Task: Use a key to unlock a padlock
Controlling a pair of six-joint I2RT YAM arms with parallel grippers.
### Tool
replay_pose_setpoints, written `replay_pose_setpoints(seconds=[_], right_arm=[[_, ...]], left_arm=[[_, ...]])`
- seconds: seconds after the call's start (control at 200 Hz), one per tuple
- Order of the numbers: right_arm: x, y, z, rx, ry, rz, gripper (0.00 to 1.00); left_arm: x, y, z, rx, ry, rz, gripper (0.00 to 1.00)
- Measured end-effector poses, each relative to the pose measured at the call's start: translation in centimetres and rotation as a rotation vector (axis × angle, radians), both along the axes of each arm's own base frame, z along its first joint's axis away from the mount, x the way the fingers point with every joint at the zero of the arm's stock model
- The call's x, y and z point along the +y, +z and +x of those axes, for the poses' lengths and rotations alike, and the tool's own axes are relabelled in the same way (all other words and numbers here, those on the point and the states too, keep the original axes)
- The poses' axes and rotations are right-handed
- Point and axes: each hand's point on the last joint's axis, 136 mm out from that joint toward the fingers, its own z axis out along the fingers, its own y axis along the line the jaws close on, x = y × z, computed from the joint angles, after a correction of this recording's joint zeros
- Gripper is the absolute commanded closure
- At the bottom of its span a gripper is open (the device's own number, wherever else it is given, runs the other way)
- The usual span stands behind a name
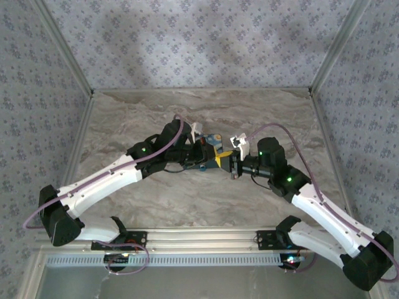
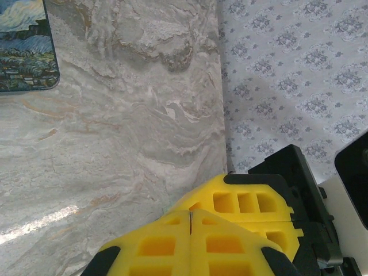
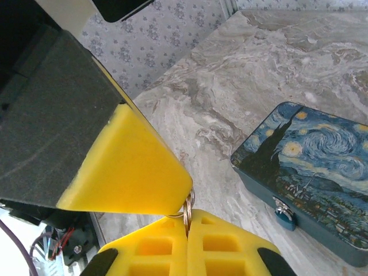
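Observation:
My two grippers meet tip to tip above the middle of the table, the left gripper (image 1: 209, 154) facing the right gripper (image 1: 228, 161). In the right wrist view my right gripper (image 3: 188, 221) is shut on the key's metal ring (image 3: 189, 202), and the left gripper's yellow finger (image 3: 132, 167) touches that ring from above. In the left wrist view my left gripper (image 2: 190, 216) is shut, with a thin dark sliver of the key (image 2: 190, 223) between its pads. The tiny bluish padlock (image 3: 284, 216) hangs at the front of the starry-night box (image 3: 313, 161), apart from both grippers.
The starry-night box (image 2: 26, 46) lies flat on the marble table (image 1: 124, 118). Patterned walls enclose the table on three sides, and a metal rail (image 1: 199, 233) runs along the near edge by the arm bases.

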Motion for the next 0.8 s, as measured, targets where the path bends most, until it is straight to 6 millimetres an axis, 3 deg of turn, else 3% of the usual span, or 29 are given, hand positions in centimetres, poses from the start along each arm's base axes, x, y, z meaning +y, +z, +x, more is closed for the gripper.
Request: replay_pose_setpoints(seconds=[0.305, 0.44, 0.57, 0.8], right_arm=[[-0.1, -0.2, 0.0, 0.007, -0.003, -0.014, 1.00], [-0.1, -0.2, 0.0, 0.005, -0.001, -0.014, 1.00], [0.0, 0.0, -0.1, 0.006, 0.006, -0.009, 1.00], [-0.9, 2.4, 0.1, -0.005, -0.012, 0.084, 1.00]], left_arm=[[-0.1, -0.1, 0.0, 0.002, -0.001, 0.004, 1.00], [-0.2, 0.1, -0.1, 0.002, -0.002, -0.001, 0.70], [-0.4, 0.8, -0.2, -0.018, -0.008, -0.009, 0.55], [1.3, 2.8, -0.1, -0.118, 0.024, -0.073, 0.55]])
